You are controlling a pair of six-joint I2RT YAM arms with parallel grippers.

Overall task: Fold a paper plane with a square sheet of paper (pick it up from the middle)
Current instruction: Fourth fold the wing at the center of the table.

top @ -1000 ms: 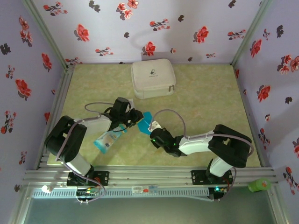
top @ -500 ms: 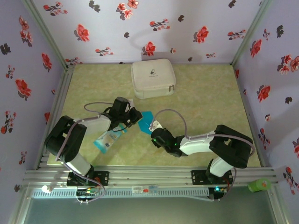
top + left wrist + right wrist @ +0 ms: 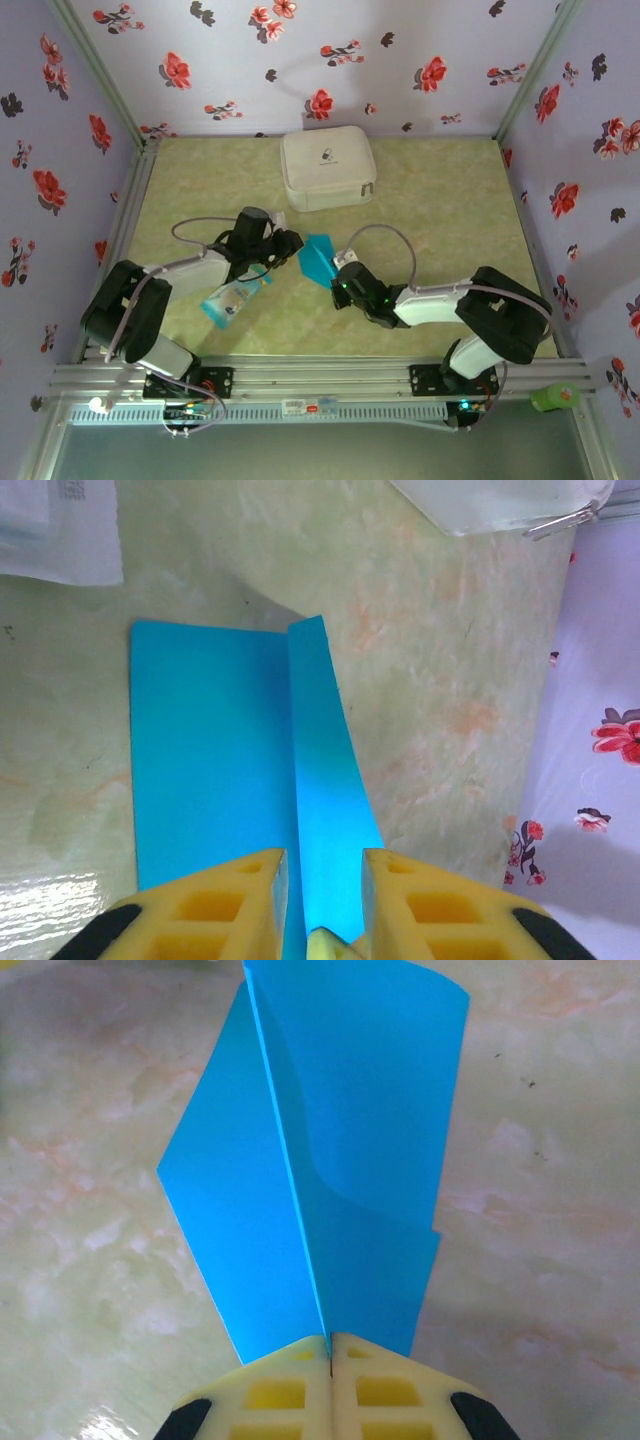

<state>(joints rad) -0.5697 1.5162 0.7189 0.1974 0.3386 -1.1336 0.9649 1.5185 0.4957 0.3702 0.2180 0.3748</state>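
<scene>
The square sheet of paper (image 3: pixel 318 258) is bright blue and partly folded, with a crease running down its length and one flap standing up. It lies mid-table between the two arms. My right gripper (image 3: pixel 338 276) is shut on its near edge; in the right wrist view the jaws (image 3: pixel 330 1345) meet on the crease of the blue sheet (image 3: pixel 340 1140). My left gripper (image 3: pixel 293 244) is at the sheet's left side. Seen from the left wrist, its fingers (image 3: pixel 325 880) stand slightly apart, either side of the raised flap of the sheet (image 3: pixel 210 760), without pinching it.
A white zip case (image 3: pixel 327 168) sits at the back centre, its corner showing in the left wrist view (image 3: pixel 500 500). A pale blue-and-white plastic packet (image 3: pixel 233 297) lies under the left arm. Flowered walls close in three sides.
The left jaws have come apart after being nearly closed. The right gripper has turned slightly in place, and the sheet now shows more of its length.
</scene>
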